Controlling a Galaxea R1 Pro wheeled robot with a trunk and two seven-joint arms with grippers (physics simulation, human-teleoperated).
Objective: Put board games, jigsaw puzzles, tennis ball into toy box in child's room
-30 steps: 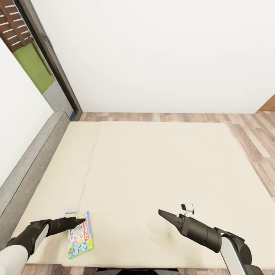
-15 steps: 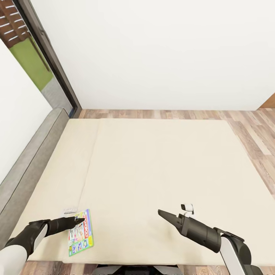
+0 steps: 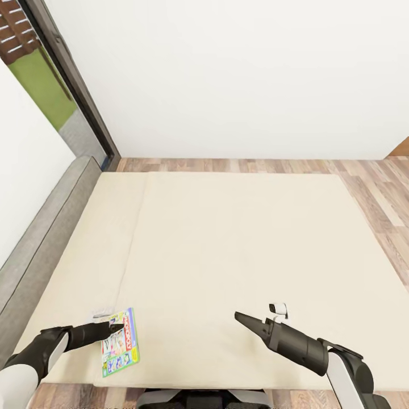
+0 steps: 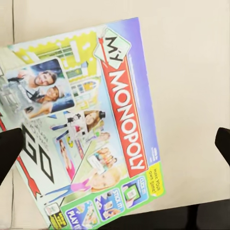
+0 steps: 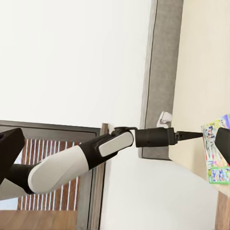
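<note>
Near bed [image 3: 227,244] front edge, Monopoly box [image 3: 120,342], left end effector [image 3: 116,327] apart above it

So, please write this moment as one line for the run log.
stage: reaching for game | left gripper: open over Monopoly box | box: flat on bed | right gripper: holds nothing

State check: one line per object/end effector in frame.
Monopoly box: flat on the bed, face up, near its front edge, not gripped.
Left end effector: open, over the Monopoly box; fingertips at the edges of the left wrist view.
Right end effector: above bare mattress, holding nothing; open or shut unclear.
Bed: one game box visible on it.
</note>
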